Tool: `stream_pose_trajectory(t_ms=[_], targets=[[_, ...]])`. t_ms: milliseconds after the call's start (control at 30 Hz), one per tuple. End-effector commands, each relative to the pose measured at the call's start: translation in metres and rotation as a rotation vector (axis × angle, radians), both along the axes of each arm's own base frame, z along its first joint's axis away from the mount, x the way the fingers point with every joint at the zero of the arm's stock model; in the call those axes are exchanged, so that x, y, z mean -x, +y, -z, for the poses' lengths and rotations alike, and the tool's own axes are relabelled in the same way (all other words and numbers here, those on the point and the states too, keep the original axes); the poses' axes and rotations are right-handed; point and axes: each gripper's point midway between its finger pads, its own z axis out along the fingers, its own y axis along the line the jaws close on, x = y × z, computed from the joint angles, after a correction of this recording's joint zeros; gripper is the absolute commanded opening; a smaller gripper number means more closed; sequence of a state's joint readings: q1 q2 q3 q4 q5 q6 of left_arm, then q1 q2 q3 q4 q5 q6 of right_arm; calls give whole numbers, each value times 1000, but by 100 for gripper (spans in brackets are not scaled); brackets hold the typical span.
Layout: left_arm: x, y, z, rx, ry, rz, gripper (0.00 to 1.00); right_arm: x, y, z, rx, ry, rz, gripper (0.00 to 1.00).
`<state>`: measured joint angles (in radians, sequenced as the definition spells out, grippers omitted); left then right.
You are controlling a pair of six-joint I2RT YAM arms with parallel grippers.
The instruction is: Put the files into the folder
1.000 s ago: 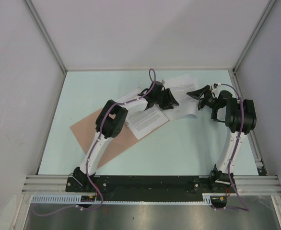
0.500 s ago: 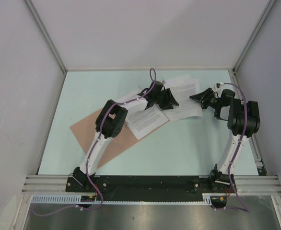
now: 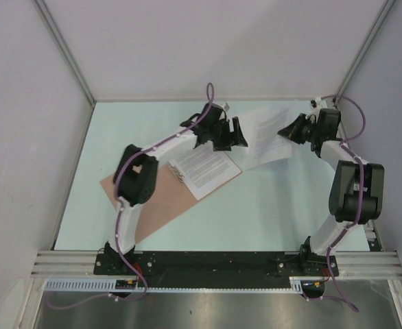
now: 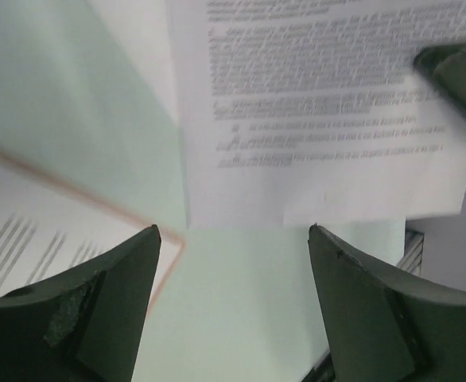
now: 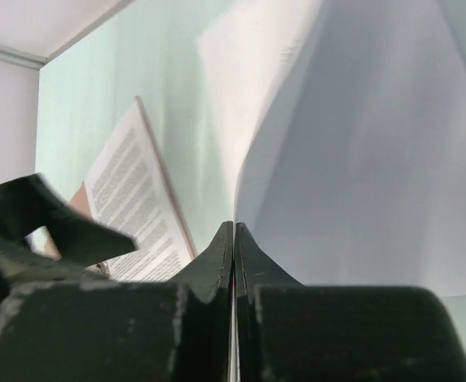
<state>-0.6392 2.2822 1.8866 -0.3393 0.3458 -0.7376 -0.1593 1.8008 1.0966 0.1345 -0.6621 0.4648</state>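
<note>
White walls (image 3: pixel 187 48) are enclosing the green tabletop (image 3: pixel 119 130); right gripper (image 5: pixel 233 231) is clamping a paper sheet (image 5: pixel 360 159); left gripper (image 4: pixel 233 231) is gaping, fingers apart.

The salmon-brown folder (image 3: pixel 163 200) lies flat and angled at 8 o'clock on the tabletop (image 3: pixel 269 212), with a printed sheet (image 3: pixel 204 168) flat on its 2 o'clock end. A second sheet (image 3: pixel 264 137), further toward 2 o'clock, curls upward where the right hand (image 3: pixel 288 130) pinches its edge.
</note>
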Motion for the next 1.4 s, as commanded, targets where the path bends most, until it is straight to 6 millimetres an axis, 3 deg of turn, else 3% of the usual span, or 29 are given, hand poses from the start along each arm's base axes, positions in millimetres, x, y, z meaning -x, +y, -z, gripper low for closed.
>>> stream_pose_trajectory(t_ms=[0, 33, 67, 100, 133, 167, 200, 233, 267, 300, 333, 367, 400, 433, 467, 533, 567, 633, 733, 800, 900, 1133, 1367], targets=[[18, 96, -101, -6, -181, -109, 82, 18, 45, -76, 275, -157, -61, 0], [26, 117, -108, -2, -195, -148, 83, 22, 56, -87, 310, -185, -68, 0], [52, 148, -101, -17, -187, -182, 84, 25, 71, -102, 334, -224, -79, 0], [54, 183, -102, -30, -192, -256, 84, 29, 81, -117, 356, -261, -72, 0], [65, 205, -98, -44, -189, -291, 84, 41, 121, -126, 340, -298, -150, 0], [95, 234, -91, -64, -185, -331, 84, 46, 142, -135, 323, -331, -186, 0], [98, 270, -84, -108, -181, -432, 85, 47, 161, -145, 306, -357, -214, 0], [110, 289, -76, -137, -164, -482, 88, 66, 206, -151, 268, -379, -305, 0], [135, 311, -51, -195, -92, -528, 89, 72, 229, -157, 240, -407, -347, 0], [146, 336, -61, -197, -126, -611, 90, 81, 256, -171, 201, -447, -407, 0], [156, 353, -58, -227, -128, -670, 93, 99, 294, -161, 155, -423, -487, 0], [175, 366, -39, -272, -73, -701, 95, 106, 319, -177, 89, -483, -531, 0], [184, 377, -45, -269, -102, -752, 97, 118, 339, -187, 22, -499, -600, 0], [190, 388, -40, -280, -75, -844, 99, 121, 358, -176, -11, -473, -638, 0], [200, 389, -31, -288, -43, -858, 100, 137, 380, -182, -70, -474, -684, 0], [203, 394, -37, -272, -36, -921, 100, 155, 406, -190, -136, -491, -768, 0], [210, 397, -32, -283, 6, -951, 100, 163, 423, -183, -169, -485, -804, 0], [213, 400, -20, -271, 61, -1006, 99, 173, 433, -179, -218, -478, -861, 0], [216, 399, 0, -239, 136, -1060, 100, 160, 435, -147, -192, -460, -880, 0], [215, 395, 7, -198, 155, -1073, 100, 150, 431, -118, -125, -478, -910, 0], [209, 391, 14, -132, 147, -1092, 100, 137, 423, -90, -87, -510, -965, 0], [199, 395, 21, -159, 128, -1096, 100, 112, 413, -70, -51, -593, -986, 0], [200, 395, 27, -158, 128, -1097, 99, 122, 430, -55, -122, -596, -1059, 0]])
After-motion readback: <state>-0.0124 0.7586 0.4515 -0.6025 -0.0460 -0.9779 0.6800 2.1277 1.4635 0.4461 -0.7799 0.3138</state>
